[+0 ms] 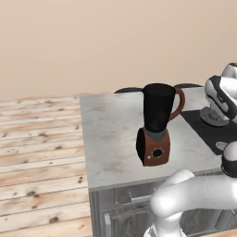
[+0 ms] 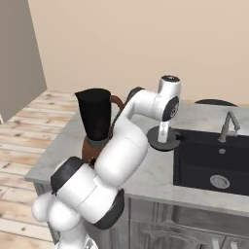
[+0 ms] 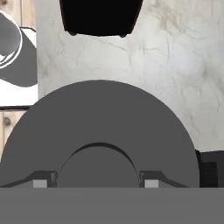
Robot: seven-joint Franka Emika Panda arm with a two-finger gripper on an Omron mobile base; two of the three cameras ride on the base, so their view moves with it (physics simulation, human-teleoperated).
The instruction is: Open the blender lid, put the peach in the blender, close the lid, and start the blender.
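The blender stands upright near the left end of the marble counter. Its dark jar is open at the top and its reddish-brown handle points right. In the hand view the blender is the black shape at the top edge. To its right, beside the sink, my gripper points down onto the blender lid, a dark grey disc low over the counter. In the hand view my gripper is shut on the raised centre of the blender lid. The peach is out of view.
A black sink with a grey faucet is set into the counter right of the lid. Dark round stool tops show behind the counter's far edge. Wooden floor lies past its left end.
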